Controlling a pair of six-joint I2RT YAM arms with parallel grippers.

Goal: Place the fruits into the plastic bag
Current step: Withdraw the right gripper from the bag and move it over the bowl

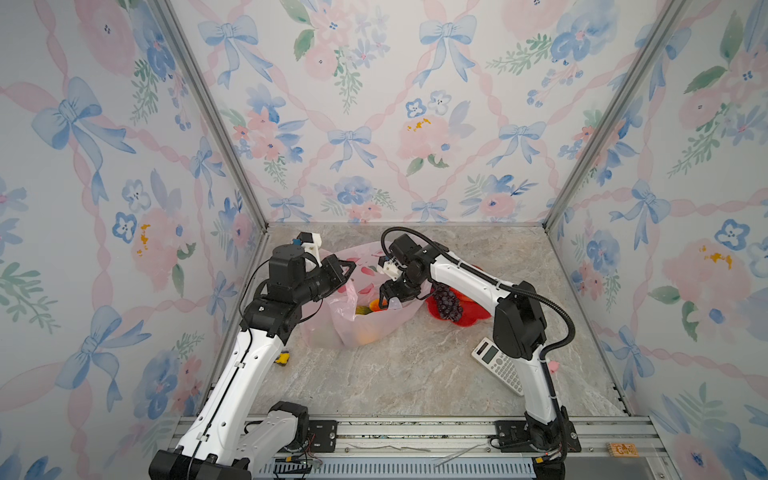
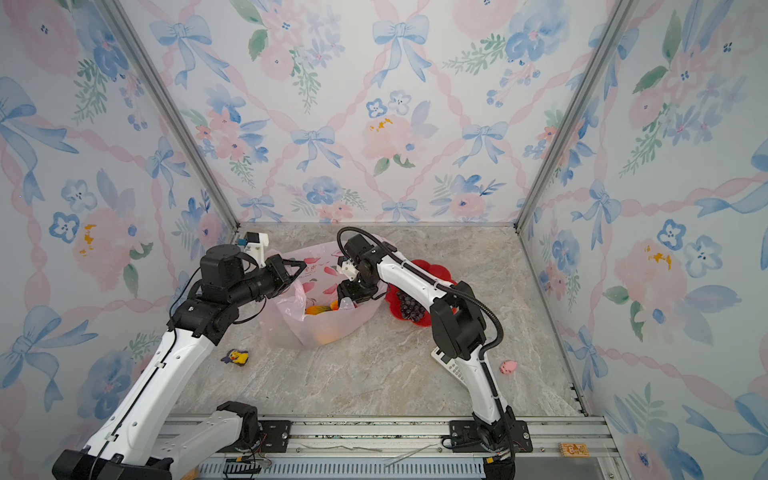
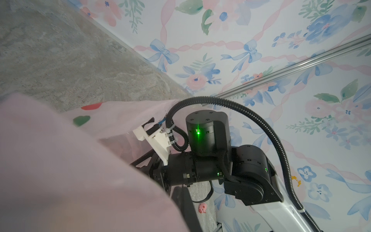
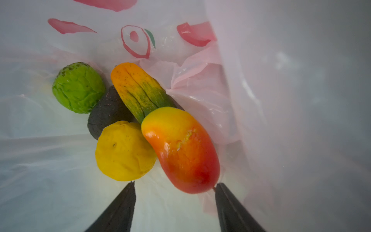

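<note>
Fruits [image 1: 376, 305] are stacking up in the plastic bag [image 1: 374, 328]: five in, the grape bunch and at least one other out.

Nearest the rail, a calculator [image 1: 498, 368], a duck toy [image 2: 237, 357] and a pink pig [image 2: 508, 366] lie on the marbled worktop [image 1: 395, 374], and none of them is ours. Mid-worktop, the left tool [image 1: 348, 268] is clamped tight on the bag's rim, propping the mouth up. The right tool [image 4: 174, 186] is inside the bag, jaws apart and gripping nothing. Just past its tips, the mango [image 4: 180, 148] leans on the lemon [image 4: 124, 152], avocado [image 4: 106, 114] and a green-orange fruit [image 4: 138, 88], with the bumpy green ball [image 4: 78, 88] beyond them. My call: lift straight out and don't snag the film. Just beyond, the grape bunch [image 1: 448, 301] sits on the red flower-shaped plate [image 1: 473, 320]; grab it by the bulk. Floral-papered walls [image 1: 374, 124] box in three sides.
</note>
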